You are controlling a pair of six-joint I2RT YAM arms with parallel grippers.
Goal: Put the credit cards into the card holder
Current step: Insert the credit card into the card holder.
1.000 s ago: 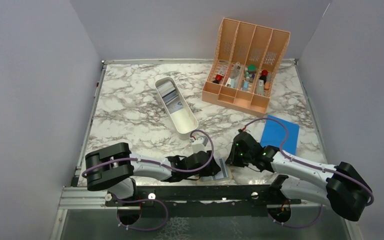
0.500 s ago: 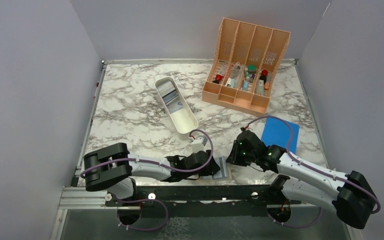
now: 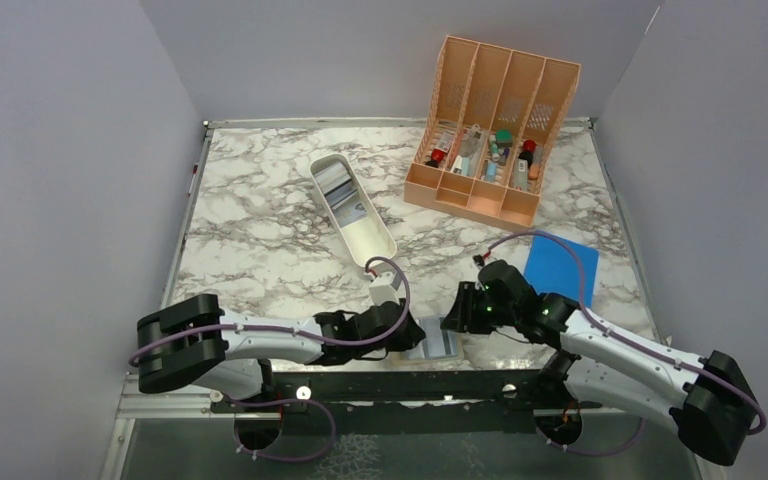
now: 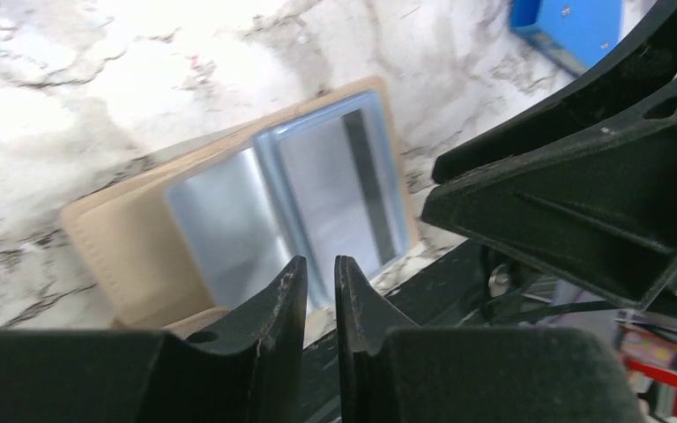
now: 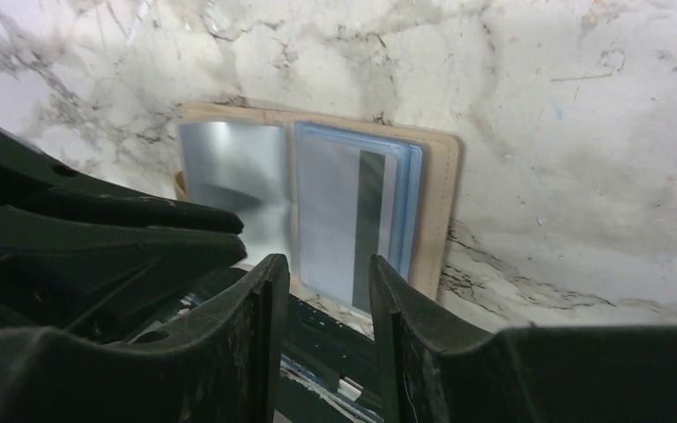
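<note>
Peach organizer [image 3: 490, 130], white tray [image 3: 358, 225], blue rectangle [image 3: 561, 268]

The marbled white-and-grey tabletop [image 3: 260, 220] carried four things. A long white oblong tray [image 3: 365, 238] lay near the middle, set at a slant with its far end toward the left. Behind it and to the right, close to the back edge, stood a peach slotted organizer [image 3: 470, 195], its low front compartments facing the near side. A flat bright-blue rectangle [image 3: 560, 265] lay on the right side, nearer than the organizer and well apart from the tray. At the near edge, between tray and rectangle, the card holder [image 3: 438, 342] lay opened flat, its tan border framing the blue-grey pockets that faced up.
</note>
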